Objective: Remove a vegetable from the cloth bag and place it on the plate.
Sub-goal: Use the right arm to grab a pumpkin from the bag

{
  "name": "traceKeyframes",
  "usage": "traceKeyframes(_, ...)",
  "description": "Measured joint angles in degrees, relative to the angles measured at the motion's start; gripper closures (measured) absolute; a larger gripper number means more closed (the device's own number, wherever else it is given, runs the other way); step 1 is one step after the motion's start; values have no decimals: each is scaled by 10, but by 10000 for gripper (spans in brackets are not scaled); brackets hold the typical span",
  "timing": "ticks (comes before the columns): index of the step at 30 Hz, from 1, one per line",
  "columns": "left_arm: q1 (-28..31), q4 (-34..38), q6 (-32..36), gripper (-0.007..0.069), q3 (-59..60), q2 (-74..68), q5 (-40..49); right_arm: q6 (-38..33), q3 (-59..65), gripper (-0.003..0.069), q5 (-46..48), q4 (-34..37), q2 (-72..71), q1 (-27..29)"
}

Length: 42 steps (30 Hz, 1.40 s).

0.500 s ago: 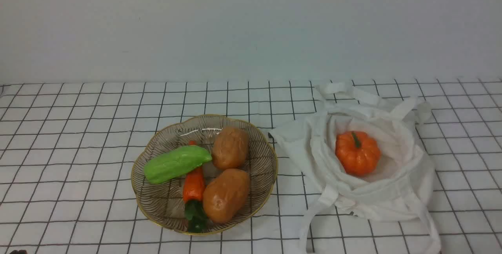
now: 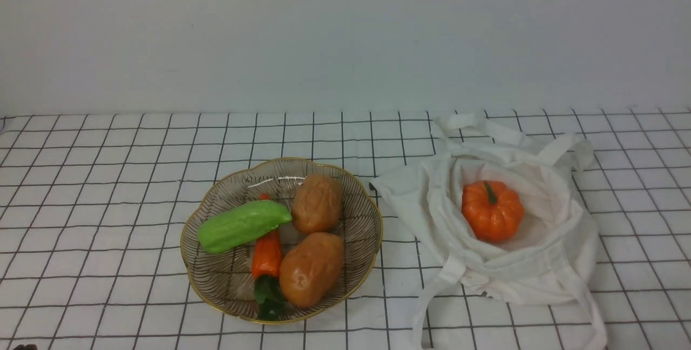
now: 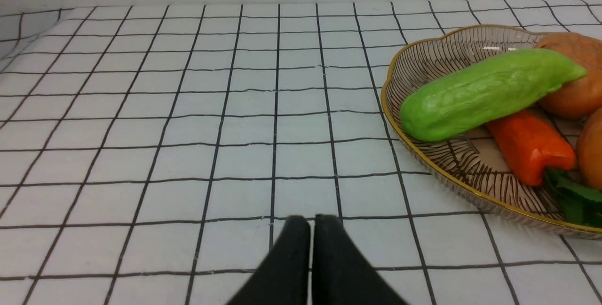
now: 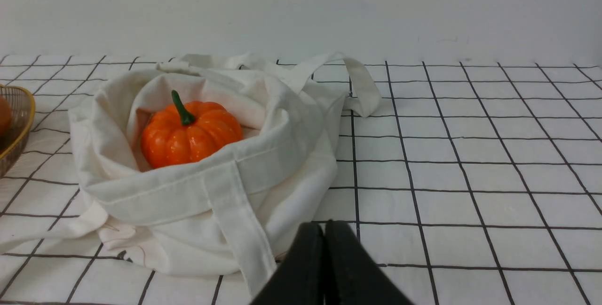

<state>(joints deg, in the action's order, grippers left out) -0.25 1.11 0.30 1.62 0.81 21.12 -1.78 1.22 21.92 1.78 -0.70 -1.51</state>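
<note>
Grid-lined white cloth covers the desk (image 2: 97,188). One orange pumpkin (image 2: 492,210) sits inside the open cloth bag (image 2: 545,269) toward the desk's right edge, not yet lifted. Nearer the middle, the plate (image 2: 373,215) already carries a green gourd (image 2: 241,224), a carrot (image 2: 266,255) and two potatoes (image 2: 317,203). The left hand (image 3: 310,221) and right hand (image 4: 323,226) are both closed and empty, so moving the pumpkin appears to be what remains.

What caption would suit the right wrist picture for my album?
Closed right hand faces an orange pumpkin sitting in an open white cloth bag.
</note>
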Motion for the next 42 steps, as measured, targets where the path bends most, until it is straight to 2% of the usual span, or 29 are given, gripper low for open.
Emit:
traceKeyframes(33,0,0,0,632,0,0,0,3,0,673,0,4,0,0)
traceKeyframes(35,0,0,0,632,0,0,0,18,0,673,-4,25,0,0)
traceKeyframes(36,0,0,0,632,0,0,0,45,1,673,-9,60,0,0)
traceKeyframes(39,0,0,0,632,0,0,0,157,4,673,-23,246,0,0)
traceKeyframes(40,0,0,0,632,0,0,0,162,4,673,-24,256,0,0)
traceKeyframes(42,0,0,0,632,0,0,0,194,4,673,-25,341,0,0)
